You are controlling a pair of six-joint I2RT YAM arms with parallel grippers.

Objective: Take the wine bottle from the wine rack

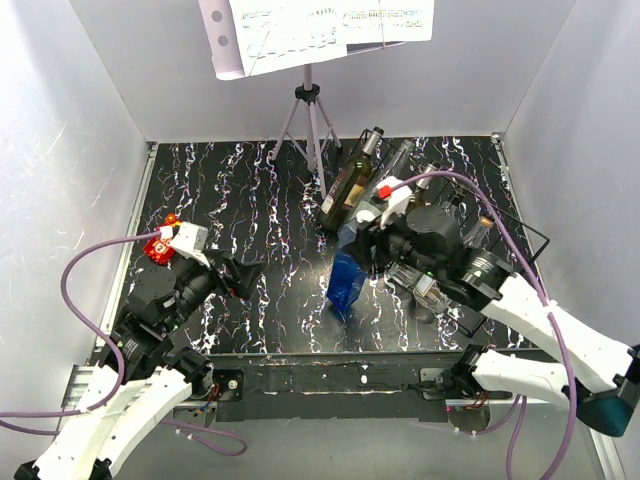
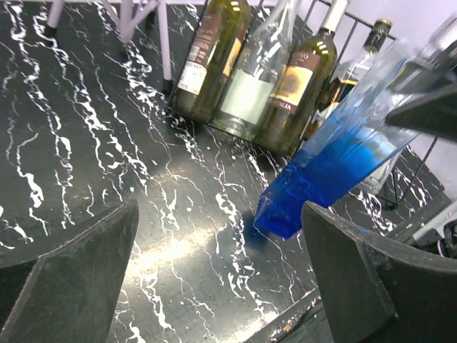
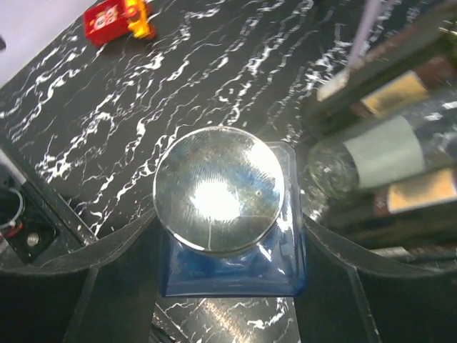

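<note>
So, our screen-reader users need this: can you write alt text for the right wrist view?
Seen from above, a blue bottle with a round silver cap is clamped between the fingers of the right hand. Other labelled bottles lie to its right, and a red block sits top left on the black marbled table.

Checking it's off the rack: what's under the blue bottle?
Only the black marbled table shows beneath the tilted blue bottle, whose base is held in the air above it. The spot directly below the base is covered by the bottle itself.
</note>
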